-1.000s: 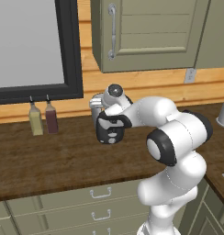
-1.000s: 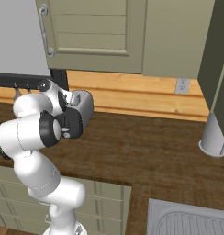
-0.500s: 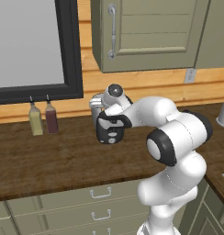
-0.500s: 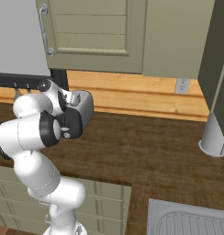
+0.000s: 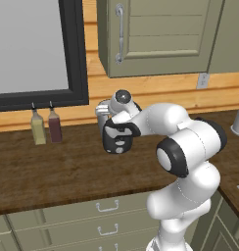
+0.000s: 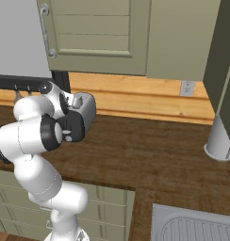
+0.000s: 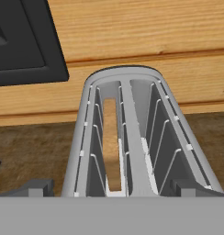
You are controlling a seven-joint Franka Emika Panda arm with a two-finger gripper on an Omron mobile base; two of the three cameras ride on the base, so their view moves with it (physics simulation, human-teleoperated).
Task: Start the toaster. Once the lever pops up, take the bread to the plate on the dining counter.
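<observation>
While the tool (image 7: 109, 186) hangs right over the toaster (image 7: 132, 137), its two dark tips are spread far apart and hold nothing. One tip sits off the left side of the toaster's near end, the other over its right part. The toaster stands on the dark wood surface (image 5: 58, 171), just under the tool and close to the wooden wall beyond it.

The bread (image 7: 111, 147) stands on edge in the slot that lies left of the middle bar in the hand view. The other slot looks bare.

I think the first step is starting the toaster. The bread looks like it sits low in its slot, but the lever is hidden, so I cannot tell if it has been pushed down. If it has, the next move needs the tool to wait for the lever to pop up; if not, the tool must first find the lever on the toaster's end and press it straight down. After the wait comes a careful pinch on the thin top edge of the bread.

The hand view looks down into the slots and shows the bread, which the base views do not. In the left base view two slim bottles (image 5: 45, 126) stand on the surface, well off to the tool's side. In the right base view the toaster's shiny side (image 6: 86, 110) sits just beside the arm, and a pale round stand (image 6: 220, 141) rises far off at the other end.
</observation>
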